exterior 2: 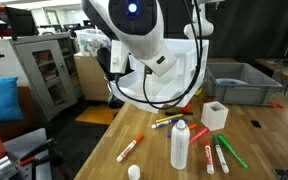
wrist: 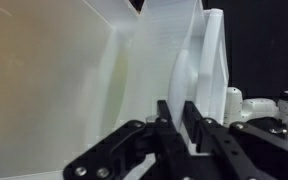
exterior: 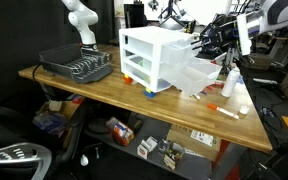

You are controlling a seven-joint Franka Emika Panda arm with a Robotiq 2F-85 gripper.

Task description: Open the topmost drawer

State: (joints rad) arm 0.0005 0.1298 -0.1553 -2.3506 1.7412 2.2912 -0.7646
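A small white-framed drawer unit (exterior: 144, 52) stands mid-table. A translucent-white drawer (exterior: 196, 74), which looks like the topmost one, is drawn slightly out of the unit toward the arm and sags downward; it also shows behind the arm in an exterior view (exterior 2: 176, 72). My gripper (wrist: 177, 118) is shut on a thin upright plastic edge of this drawer (wrist: 134, 80), with one black finger on each side. In an exterior view the gripper (exterior: 206, 47) sits at the drawer's outer end. The middle drawer sticks well out below it; only the bottom drawer stays in the unit.
A dark dish rack (exterior: 76, 66) stands at one end of the wooden table (exterior: 114, 92). A white bottle (exterior 2: 180, 146), a white cube (exterior 2: 215, 114) and several markers (exterior 2: 130, 149) lie near the arm. A grey bin (exterior 2: 242, 84) is at the back.
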